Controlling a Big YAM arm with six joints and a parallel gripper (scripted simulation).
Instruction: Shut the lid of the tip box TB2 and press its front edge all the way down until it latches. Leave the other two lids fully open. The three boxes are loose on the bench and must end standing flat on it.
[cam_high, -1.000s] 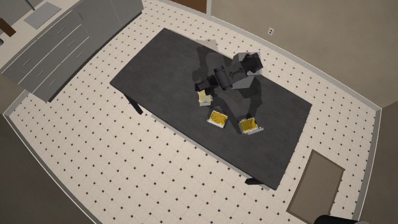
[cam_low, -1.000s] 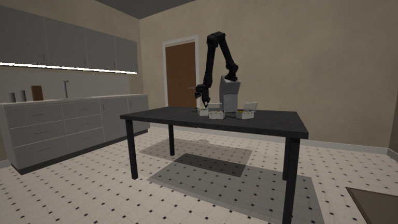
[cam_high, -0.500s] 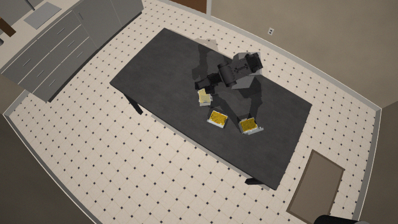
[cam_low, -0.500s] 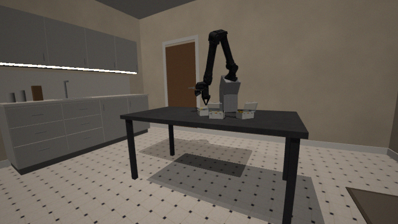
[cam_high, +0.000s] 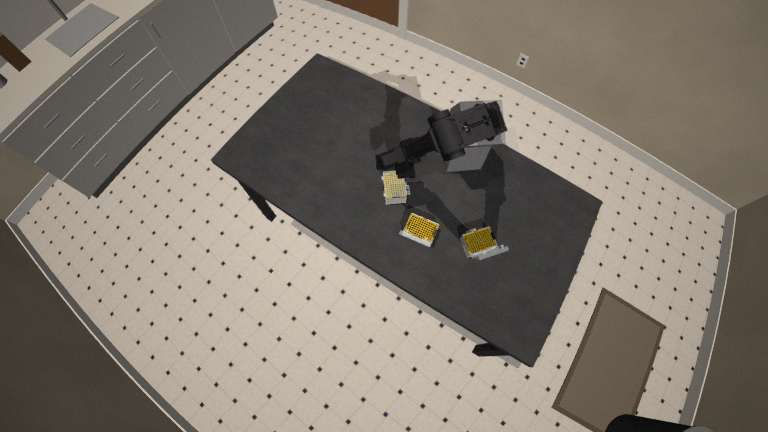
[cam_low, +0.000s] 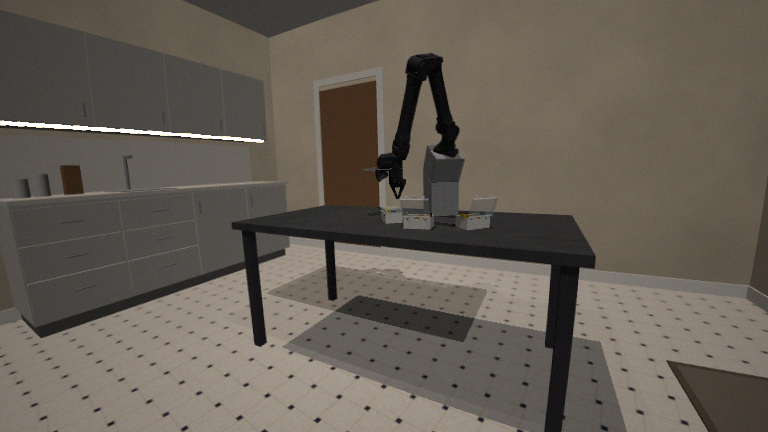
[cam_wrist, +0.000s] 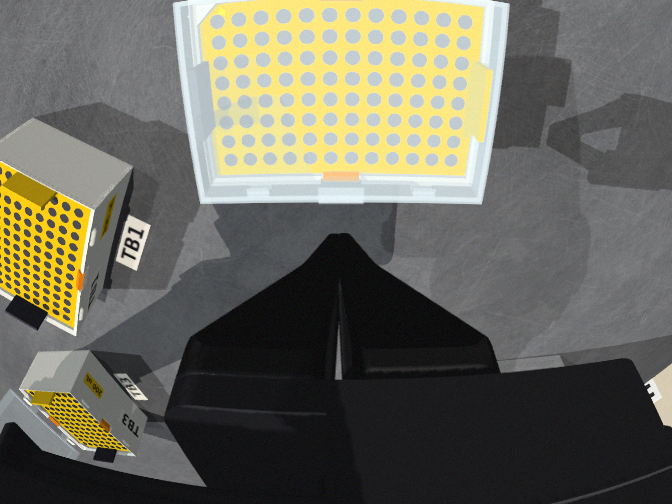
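Observation:
The tip box TB2 (cam_wrist: 339, 97) fills the top of the wrist view; its clear lid lies flat over the yellow tip rack, with an orange tab at the front edge. It looks paler than the others in the overhead view (cam_high: 394, 186). My gripper (cam_wrist: 339, 250) is shut and empty, raised above the bench just in front of that edge and not touching it; it also shows in the side view (cam_low: 397, 194). TB1 (cam_wrist: 48, 222) and TB3 (cam_wrist: 83, 404) stand to the left with lids up and racks uncovered. All three boxes sit flat.
The grey pedestal (cam_low: 441, 180) of the arm stands on the bench right behind the boxes. TB1 (cam_high: 419, 228) and TB3 (cam_high: 480, 241) lie nearer the bench's front edge. A door and kitchen cabinets are far off.

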